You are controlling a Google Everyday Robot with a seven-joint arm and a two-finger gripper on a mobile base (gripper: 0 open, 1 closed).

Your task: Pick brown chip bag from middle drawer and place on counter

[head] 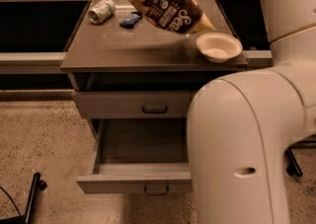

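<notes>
step: placing | brown chip bag (170, 8) hangs tilted above the surface (143, 45), not touching | end effector: beyond the top edge, grip can't be told | advice: lower onto the bare middle, between white bowl (218, 46) and blue wrapper (131, 19) | middle drawer (138, 168) stands open

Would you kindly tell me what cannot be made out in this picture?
Gripper: past the top edge of the camera view, above the chip bag; its grip is unseen.
Drawer: right side hidden by the robot's arm.
Can: print too small to read.
</notes>
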